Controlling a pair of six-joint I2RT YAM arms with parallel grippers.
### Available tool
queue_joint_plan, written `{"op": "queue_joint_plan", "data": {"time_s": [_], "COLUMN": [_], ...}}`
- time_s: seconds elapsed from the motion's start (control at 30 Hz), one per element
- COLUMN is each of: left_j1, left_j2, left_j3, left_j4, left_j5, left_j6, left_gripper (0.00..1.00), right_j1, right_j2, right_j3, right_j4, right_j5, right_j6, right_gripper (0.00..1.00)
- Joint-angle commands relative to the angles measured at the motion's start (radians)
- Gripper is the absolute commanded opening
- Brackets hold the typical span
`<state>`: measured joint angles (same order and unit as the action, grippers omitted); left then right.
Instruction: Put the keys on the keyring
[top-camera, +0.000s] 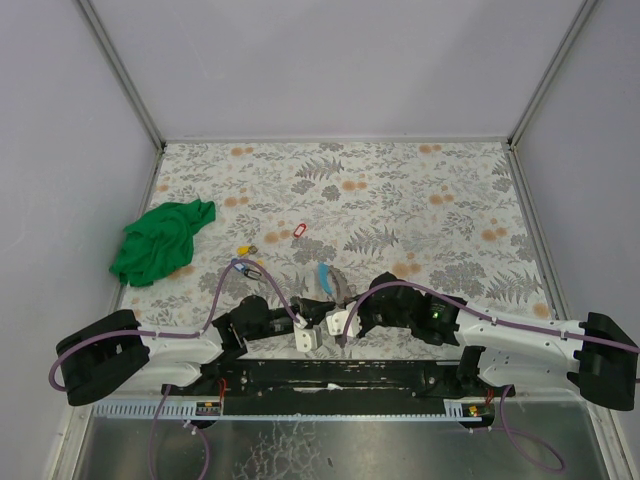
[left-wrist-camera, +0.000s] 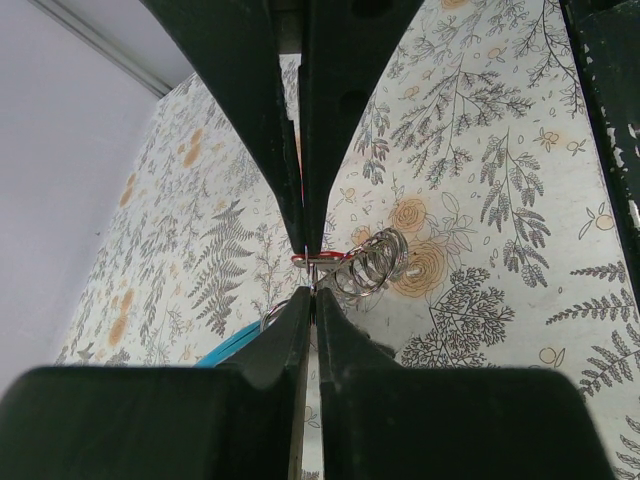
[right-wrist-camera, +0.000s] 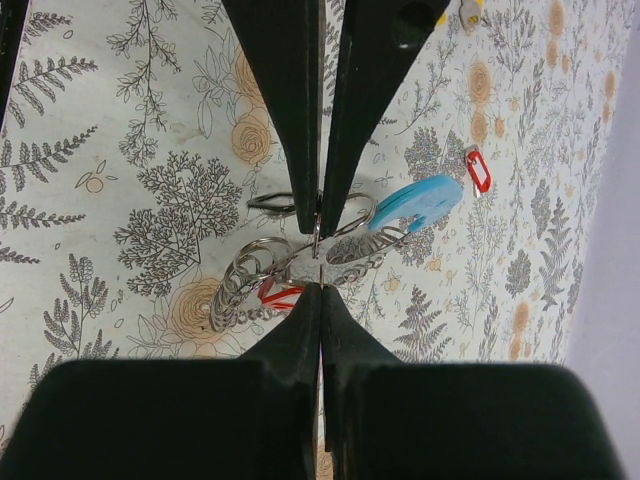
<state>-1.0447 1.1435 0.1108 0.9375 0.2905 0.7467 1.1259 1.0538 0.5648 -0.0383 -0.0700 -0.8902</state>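
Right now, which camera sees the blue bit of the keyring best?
The right wrist camera: the blue bit of the keyring is close and sharp there. The left wrist view shows only a sliver; the top view shows it tiny.

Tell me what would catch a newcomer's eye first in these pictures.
The crumpled green cloth at the left edge of the table stands out most. Near the front centre, the left pincer and right pincer, both shut, meet at the keyring with its bright light-blue arc. A red-tagged key lies farther back.
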Motion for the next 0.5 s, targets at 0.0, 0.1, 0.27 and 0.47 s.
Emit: {"op": "queue_joint_plan", "data": {"time_s": [0.0, 0.1, 0.27, 0.47], "left_j1": [-0.008, -0.007, -0.007, -0.008], "left_j2": [0.007, 0.007, 0.004, 0.007], "left_j3": [0.006, 0.006, 0.005, 0.006], "left_j4": [0.097, 0.099, 0.1, 0.1], "left_j5": [0.007, 0.007, 0.001, 0.001], "left_j6": [0.017, 0.016, 0.015, 0.011], "left_gripper": [0.0, 0.0, 0.0, 0.0], "right_j1": [0.015, 0.014, 0.016, 0.016], "right_j2": [-0.015, -0.014, -0.017, -0.022], "right_j3": [0.014, 0.018, 0.02, 0.02], "right_j4": [0.049, 0.043, 0.045, 0.044], "right_j5": [-0.009, -0.025, -0.043, -0.042], "right_j6": [0.019, 0.022, 0.026, 0.034], "right_gripper": [0.0, 0.0, 0.0, 0.0]}}
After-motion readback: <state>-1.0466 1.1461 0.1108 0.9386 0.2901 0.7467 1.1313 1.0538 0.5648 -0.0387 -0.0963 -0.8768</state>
